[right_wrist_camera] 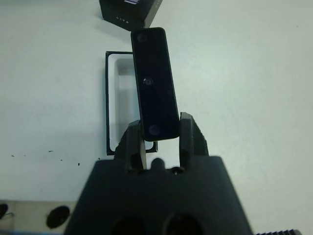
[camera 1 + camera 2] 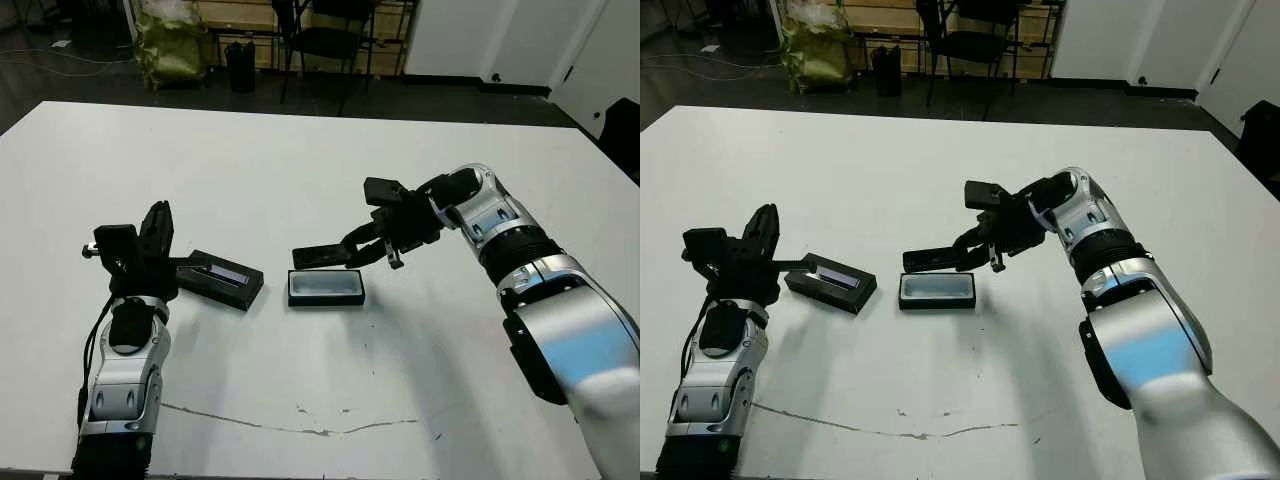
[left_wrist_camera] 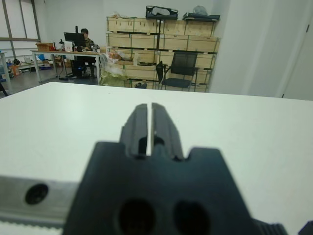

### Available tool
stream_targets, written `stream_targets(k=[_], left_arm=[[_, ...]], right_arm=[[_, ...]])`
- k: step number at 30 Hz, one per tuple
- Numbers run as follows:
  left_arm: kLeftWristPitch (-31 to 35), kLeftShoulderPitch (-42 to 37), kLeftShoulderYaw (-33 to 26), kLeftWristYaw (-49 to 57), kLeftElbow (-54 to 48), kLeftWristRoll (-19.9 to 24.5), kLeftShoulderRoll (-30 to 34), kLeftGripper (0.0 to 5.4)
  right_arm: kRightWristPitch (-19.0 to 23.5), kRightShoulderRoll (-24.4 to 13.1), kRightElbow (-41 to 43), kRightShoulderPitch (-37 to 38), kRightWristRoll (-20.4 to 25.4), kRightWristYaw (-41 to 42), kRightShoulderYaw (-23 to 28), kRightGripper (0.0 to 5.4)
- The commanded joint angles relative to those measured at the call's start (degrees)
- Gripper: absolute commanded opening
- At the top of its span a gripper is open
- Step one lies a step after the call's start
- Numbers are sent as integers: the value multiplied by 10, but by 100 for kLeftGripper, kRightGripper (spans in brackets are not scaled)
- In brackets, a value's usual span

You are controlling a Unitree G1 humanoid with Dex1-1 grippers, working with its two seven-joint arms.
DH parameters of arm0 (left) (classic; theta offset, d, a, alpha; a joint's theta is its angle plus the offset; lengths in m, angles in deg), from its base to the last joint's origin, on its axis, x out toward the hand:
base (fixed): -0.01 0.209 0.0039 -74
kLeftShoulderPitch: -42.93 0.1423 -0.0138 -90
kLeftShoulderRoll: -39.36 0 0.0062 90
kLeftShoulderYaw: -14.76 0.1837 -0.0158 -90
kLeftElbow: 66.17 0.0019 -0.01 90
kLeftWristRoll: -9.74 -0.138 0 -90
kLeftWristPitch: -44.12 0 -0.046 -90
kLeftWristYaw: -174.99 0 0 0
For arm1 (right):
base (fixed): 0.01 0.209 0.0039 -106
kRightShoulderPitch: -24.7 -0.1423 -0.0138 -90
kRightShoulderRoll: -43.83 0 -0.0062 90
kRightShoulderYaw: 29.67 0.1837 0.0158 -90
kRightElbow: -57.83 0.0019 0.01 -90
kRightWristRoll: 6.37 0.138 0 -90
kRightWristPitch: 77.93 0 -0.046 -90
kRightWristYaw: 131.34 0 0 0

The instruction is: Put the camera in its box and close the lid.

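surface [image 2: 300, 170]: white, thin dark crack lines and specks near front edge | camera [image 1: 153, 85]: plain black | box [image 2: 326, 289]: black outside, white lining | lid [image 2: 219, 279]: black, long pale grey-blue stripe on top | right pincer [image 1: 159, 131]: black fingers, silver-grey arm | left pincer [image 2: 156, 232]: black, silver-grey arm

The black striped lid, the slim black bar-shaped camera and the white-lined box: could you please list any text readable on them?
No text can be read.
Flat black lid with a pale stripe: faint pale marks on its side in the right wrist view, too small to read.
Slim black bar-shaped camera: no lettering visible.
Shallow white-lined black box: none.
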Motion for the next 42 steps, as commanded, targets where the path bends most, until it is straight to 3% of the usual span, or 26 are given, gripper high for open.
stream_targets(k=[1, 5, 17, 23, 38, 42], left_arm=[[11, 8, 1, 0, 7, -3, 1, 0], [15, 10, 4, 7, 0, -12, 1, 0], [6, 9, -1, 2, 10, -3, -3, 0], [9, 9, 0, 4, 6, -1, -2, 0], [16, 10, 2, 5, 0, -4, -1, 0], [5, 9, 2, 5, 5, -3, -3, 0]], right_arm=[[10, -13, 12, 8, 5, 0, 6, 38], [27, -21, 28, 7, -1, 3, -2, 38], [-17, -36, 51, 30, -6, 19, -17, 38], [2, -39, 66, 28, -18, 32, -35, 38], [-9, -36, 91, 45, -33, 20, -61, 38], [7, -30, 88, 46, -31, 22, -63, 38]])
